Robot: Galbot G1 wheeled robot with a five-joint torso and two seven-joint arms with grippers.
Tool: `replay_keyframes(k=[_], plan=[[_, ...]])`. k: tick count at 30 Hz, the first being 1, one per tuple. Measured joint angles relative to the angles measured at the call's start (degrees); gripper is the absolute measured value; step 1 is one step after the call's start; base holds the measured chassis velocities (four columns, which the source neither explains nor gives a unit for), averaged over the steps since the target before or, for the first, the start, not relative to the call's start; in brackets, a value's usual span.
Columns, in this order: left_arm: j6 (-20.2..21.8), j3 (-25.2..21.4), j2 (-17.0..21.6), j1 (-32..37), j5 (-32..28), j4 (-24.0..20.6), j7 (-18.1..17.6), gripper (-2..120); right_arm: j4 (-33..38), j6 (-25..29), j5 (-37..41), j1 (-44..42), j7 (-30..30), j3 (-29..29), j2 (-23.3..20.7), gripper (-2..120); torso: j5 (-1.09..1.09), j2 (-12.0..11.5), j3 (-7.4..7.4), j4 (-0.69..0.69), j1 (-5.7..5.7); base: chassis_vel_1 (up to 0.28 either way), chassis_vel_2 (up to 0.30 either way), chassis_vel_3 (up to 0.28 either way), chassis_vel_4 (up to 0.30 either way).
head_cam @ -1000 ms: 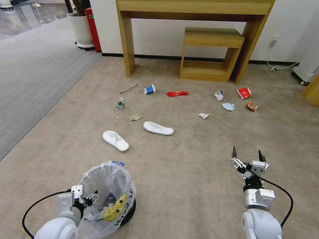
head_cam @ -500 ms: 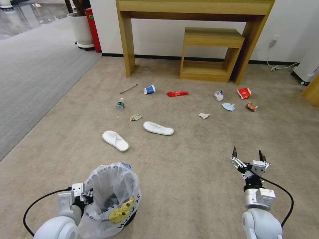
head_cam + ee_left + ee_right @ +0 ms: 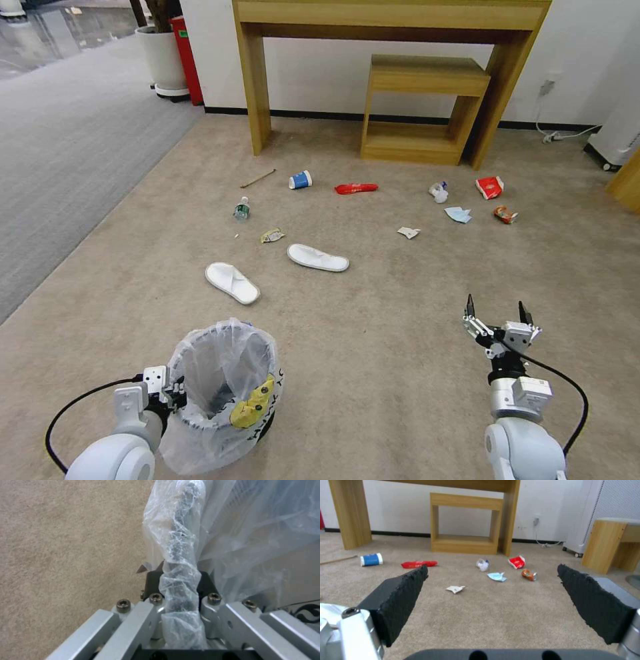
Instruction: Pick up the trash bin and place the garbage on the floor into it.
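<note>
Left end effector (image 3: 175, 390) is clamped on the bag-wrapped rim of the bin (image 3: 223, 393) — pads pressed together over the plastic in the left wrist view. The bin sits tilted on the floor (image 3: 373, 373). Right end effector (image 3: 497, 313), well to the bin's right, is spread wide and holds nothing. Beyond the bin lie two slippers (image 3: 231, 282); farther off, a cup (image 3: 301, 180) and red wrapper (image 3: 356, 189).
</note>
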Motion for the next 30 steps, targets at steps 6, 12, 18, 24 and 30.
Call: replay_keyframes(k=[6,12,18,24,30], plan=[[0.15,-1.39,-1.22,-0.58,-0.78,-1.82,0.42,4,0.5,-0.12,0.02,-0.47,0.0,0.13,-0.31,100,0.02,0.0,0.0,0.0,0.0,0.0,0.0,0.0,0.0],[0.83,-2.86,-1.28,-0.37,-2.34,-3.68,0.28,2,0.85,-0.14,0.03,-1.09,0.0,0.35,-0.56,100,0.03,0.0,0.0,0.0,0.0,0.0,0.0,0.0,0.0],[1.51,-4.49,-0.21,0.26,-4.32,-5.69,-0.31,1,1.33,-0.19,0.09,-1.81,-0.05,0.37,-0.57,100,0.03,0.0,-0.01,0.01,0.0,0.0,0.0,0.0,0.0],[1.9,-5.51,0.43,0.53,-6.22,-6.82,-0.8,1,2.15,-1.17,0.57,-2.31,-0.13,0.33,-0.58,100,0.03,0.0,-0.01,0.01,0.0,0.0,0.0,0.0,0.0],[2.4,-5.97,0.33,-0.26,-8.66,-7.33,-1.74,1,2.34,-1.75,0.86,-2.37,-0.22,0.6,-0.66,100,0.03,0.0,-0.01,0.0,0.0,0.0,0.0,0.0,0.0]])
